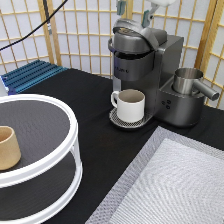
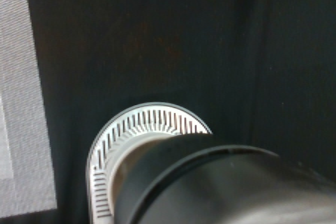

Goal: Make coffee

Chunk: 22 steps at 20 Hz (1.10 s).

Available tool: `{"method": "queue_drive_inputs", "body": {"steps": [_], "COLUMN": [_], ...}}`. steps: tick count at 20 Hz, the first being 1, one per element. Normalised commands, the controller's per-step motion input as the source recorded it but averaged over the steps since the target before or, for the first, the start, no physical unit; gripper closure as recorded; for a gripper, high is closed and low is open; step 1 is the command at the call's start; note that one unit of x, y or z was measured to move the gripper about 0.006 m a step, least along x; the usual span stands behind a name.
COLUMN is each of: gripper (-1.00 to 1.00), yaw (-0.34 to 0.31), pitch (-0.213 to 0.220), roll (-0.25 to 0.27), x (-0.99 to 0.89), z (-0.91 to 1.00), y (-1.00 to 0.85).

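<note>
A dark grey pod coffee machine (image 1: 142, 65) stands at the back of the black table with its lid (image 1: 132, 35) up. A white handled mug (image 1: 131, 104) sits on its round slotted drip tray (image 1: 116, 119) under the spout. My gripper (image 1: 133, 12) hangs at the exterior view's top, just above the lid, with its fingers apart and nothing between them. The coffee pod is out of view. The wrist view looks down on the machine's rounded head (image 2: 225, 185) and the drip tray (image 2: 142, 125) below it.
A tan handleless cup (image 1: 7, 147) stands on a white two-tier turntable (image 1: 70, 150) at the exterior view's left. A metal jug (image 1: 187, 80) sits on the machine's side unit. A grey mat (image 1: 170, 185) lies at the bottom right. A blue rack (image 1: 30, 74) is at the back left.
</note>
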Motion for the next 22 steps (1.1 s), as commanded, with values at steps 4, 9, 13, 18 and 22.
{"method": "queue_drive_inputs", "body": {"steps": [4,9,13,18,22], "gripper": [-1.00,-1.00,-1.00,-1.00,-1.00], "yaw": [0.000,0.000,0.000,-0.010,-0.040], "pitch": [-0.061,-0.044,-0.044,-0.091,-0.212], "roll": [-0.036,-0.003,0.005,-0.021,-0.090], "x": [-0.18,-0.45,-0.69,-0.75,-0.45], "z": [-0.48,-0.45,-0.39,-0.06,0.35], "y": [-0.21,-0.44,-0.55,-0.12,0.58]}}
